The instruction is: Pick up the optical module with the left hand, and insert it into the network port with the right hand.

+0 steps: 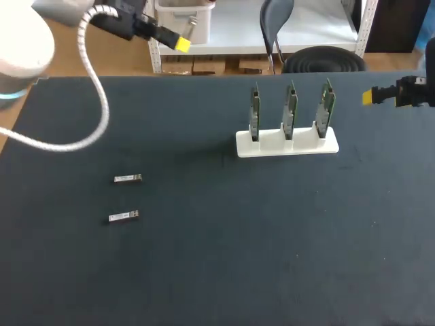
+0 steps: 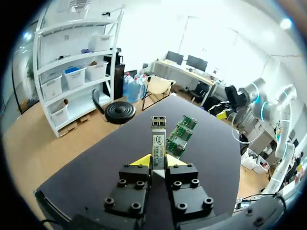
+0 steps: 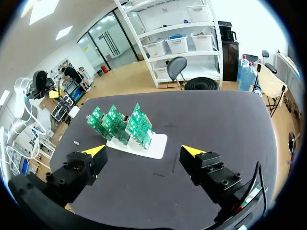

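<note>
My left gripper [image 1: 182,45] hangs high over the table's far left edge, shut on a silver optical module [image 2: 158,139] that sticks out ahead of its yellow fingertips [image 2: 141,160]. Three green network boards [image 1: 290,107] stand upright in a white holder [image 1: 287,145] at the table's far right of centre. My right gripper [image 1: 370,96] is at the right edge beside the boards. In the right wrist view it [image 3: 144,151] stands open and empty, with the boards [image 3: 120,124] ahead of it.
Two more silver optical modules [image 1: 128,178] [image 1: 124,216] lie flat on the black table [image 1: 224,258] at the left. A white cable [image 1: 95,102] from my left arm loops over the table's far left corner.
</note>
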Tool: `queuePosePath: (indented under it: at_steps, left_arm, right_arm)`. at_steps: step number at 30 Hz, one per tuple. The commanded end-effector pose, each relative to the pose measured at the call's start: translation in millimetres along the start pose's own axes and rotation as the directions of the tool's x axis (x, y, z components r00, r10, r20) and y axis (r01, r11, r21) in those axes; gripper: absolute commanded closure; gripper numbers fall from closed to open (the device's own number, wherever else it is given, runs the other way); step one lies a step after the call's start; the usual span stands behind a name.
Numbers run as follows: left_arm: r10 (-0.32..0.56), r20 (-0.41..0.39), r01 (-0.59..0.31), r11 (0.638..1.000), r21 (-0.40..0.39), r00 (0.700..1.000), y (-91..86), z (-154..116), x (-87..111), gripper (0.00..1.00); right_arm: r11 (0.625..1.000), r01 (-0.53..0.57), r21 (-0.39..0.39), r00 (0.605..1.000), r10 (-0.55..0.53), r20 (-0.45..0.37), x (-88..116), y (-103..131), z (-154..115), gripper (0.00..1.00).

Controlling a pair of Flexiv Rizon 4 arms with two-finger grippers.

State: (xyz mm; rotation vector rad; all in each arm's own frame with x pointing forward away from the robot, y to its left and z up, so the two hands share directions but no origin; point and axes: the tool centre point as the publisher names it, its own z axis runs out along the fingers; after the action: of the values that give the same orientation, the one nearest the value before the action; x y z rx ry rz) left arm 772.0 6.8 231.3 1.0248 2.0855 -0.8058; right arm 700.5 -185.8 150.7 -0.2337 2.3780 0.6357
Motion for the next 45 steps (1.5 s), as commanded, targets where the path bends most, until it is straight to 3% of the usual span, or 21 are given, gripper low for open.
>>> queuePosePath:
  at_steps: [1,9,18,45]
  left_arm:
    - [0.082,0.34,-0.151,0.972,0.181,0.937,-6.4,21,-4.7,1.0]
    - [0.152,0.348,-0.246,0.938,0.243,0.925,-34.7,57,-15.8,1.0]
    - [0.195,0.341,-0.306,0.901,0.308,0.919,-63.6,94,-15.6,1.0]
    - [0.127,0.372,-0.276,0.882,0.381,0.92,-65.2,122,-9.0,1.0]
  right_arm:
    - [1.0,-0.001,0.003,1.0,0.001,0.002,0,1,0,0.0]
    - [1.0,-0.001,0.003,1.0,0.001,0.002,0,1,0,0.0]
    - [1.0,-0.001,0.003,1.0,0.001,0.002,0,1,0,0.0]
    - [1.0,-0.001,0.003,1.0,0.001,0.002,0,1,0,0.0]
